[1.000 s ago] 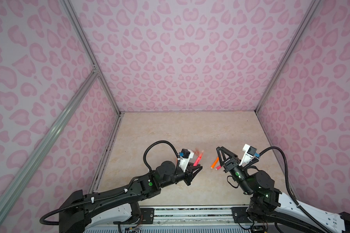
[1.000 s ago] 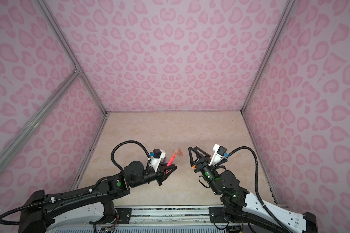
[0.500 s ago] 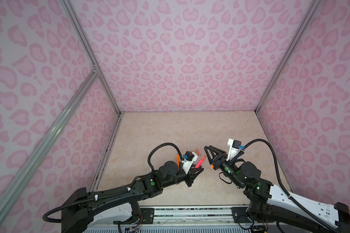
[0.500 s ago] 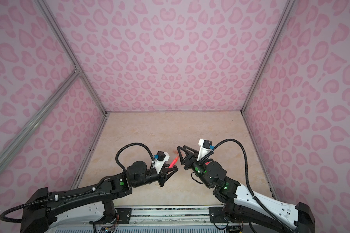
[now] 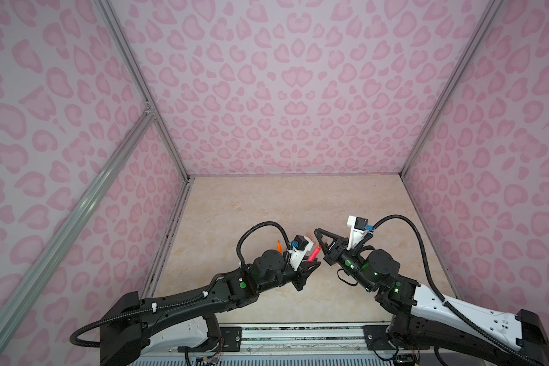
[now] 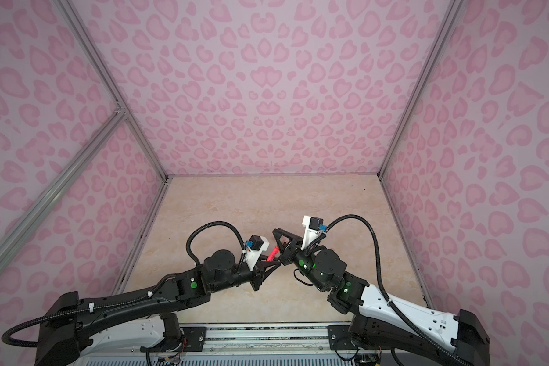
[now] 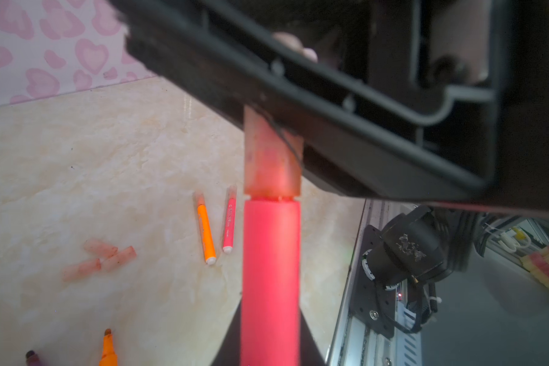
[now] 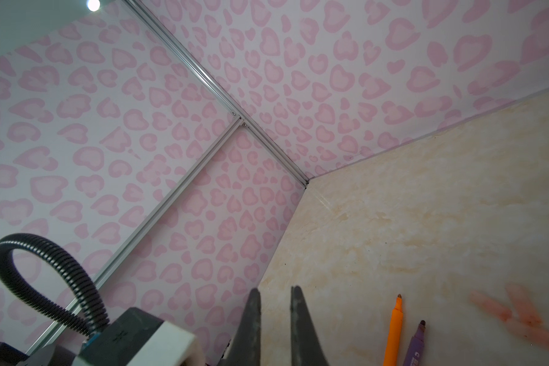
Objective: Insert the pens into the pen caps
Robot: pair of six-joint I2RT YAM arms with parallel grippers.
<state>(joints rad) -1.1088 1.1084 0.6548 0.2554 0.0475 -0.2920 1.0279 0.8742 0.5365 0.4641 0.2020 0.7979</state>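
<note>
A: Marbled beige tabletop (image 5: 267,202), glossy. Over its near middle the left gripper (image 5: 313,265) is pinching the pink-red pen (image 7: 270,269) in mid-air. A translucent cap (image 7: 271,164) is sitting on its tip, looking nearly seated.

B: And the right gripper (image 8: 274,294)?

A: Fingers are pressing together at that cap. Can't tell if it's actually gripping it.

B: Progress?

A: Two are lying finished: capped orange pen (image 7: 206,234), capped pink pen (image 7: 229,221). Three loose caps (image 7: 99,247), pale frosted tubes, are waiting near the bare orange pen (image 8: 394,329) and purple pen (image 8: 415,343). I'm guessing roughly halfway.
</note>
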